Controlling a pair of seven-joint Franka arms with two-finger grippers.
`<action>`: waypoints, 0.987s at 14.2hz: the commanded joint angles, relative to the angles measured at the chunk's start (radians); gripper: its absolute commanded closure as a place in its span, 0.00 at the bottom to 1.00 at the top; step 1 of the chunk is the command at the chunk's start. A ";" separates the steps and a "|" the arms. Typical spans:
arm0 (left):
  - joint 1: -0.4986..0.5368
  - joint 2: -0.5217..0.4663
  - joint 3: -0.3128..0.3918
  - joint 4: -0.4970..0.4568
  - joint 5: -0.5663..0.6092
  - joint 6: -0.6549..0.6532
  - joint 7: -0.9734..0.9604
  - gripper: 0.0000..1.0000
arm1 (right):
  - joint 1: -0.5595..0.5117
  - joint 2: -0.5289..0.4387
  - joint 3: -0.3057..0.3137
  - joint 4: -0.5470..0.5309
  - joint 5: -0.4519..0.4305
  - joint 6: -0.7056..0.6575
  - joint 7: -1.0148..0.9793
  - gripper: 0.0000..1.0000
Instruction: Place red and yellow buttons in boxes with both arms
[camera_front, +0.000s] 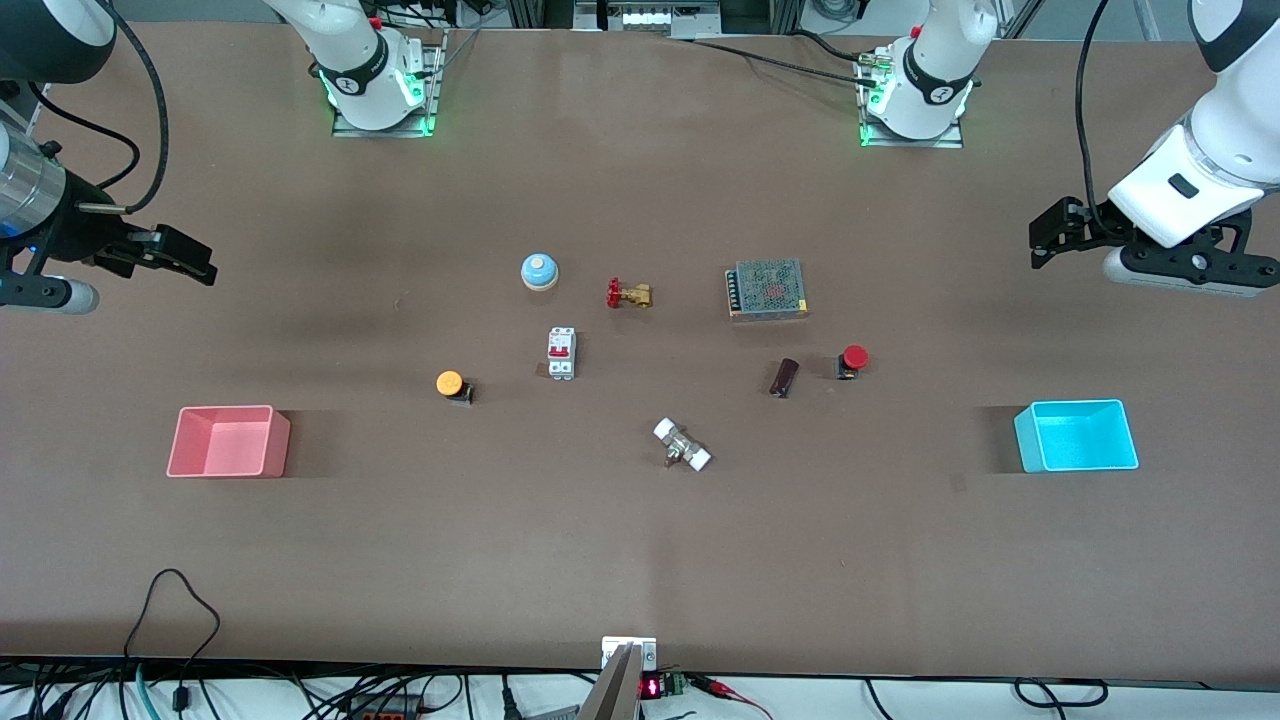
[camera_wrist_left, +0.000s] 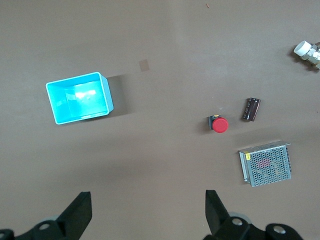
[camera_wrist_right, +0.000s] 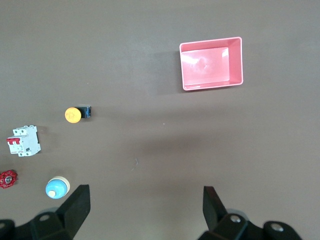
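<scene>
Both grippers hang wide open and empty above the tabletop (camera_front: 640, 560): left gripper (camera_front: 1045, 238) near the cyan box (camera_front: 1076, 436), right gripper (camera_front: 190, 260) near the pink box (camera_front: 228, 441). The red button (camera_front: 852, 361) and yellow button (camera_front: 453, 385) sit outside both boxes.

We're looking at a robotics lab bench — two white arms are rising from bolted metal base plates (camera_front: 383, 120), green status lights glowing at their feet. A wide brown table (camera_front: 640, 560) is stretching across the scene, with cables (camera_front: 170, 640) trailing off its near edge beside a small red digital readout (camera_front: 651, 688). Test hardware is sitting out like samples — a mesh-cased power supply (camera_front: 768, 289), a circuit breaker (camera_front: 561, 353), a brass valve (camera_front: 629, 294), a blue bell (camera_front: 539, 271). No household clutter, just rig and fixtures.
</scene>
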 joint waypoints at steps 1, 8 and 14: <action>0.006 0.009 -0.004 0.028 -0.003 -0.022 0.009 0.00 | 0.005 0.010 0.001 0.021 -0.010 -0.020 -0.005 0.00; 0.004 0.011 -0.004 0.029 -0.003 -0.022 0.009 0.00 | 0.004 0.005 0.004 -0.005 -0.008 -0.008 -0.008 0.00; 0.000 0.014 -0.004 0.029 -0.005 -0.019 0.009 0.00 | 0.007 0.010 0.079 -0.152 0.000 0.091 0.012 0.00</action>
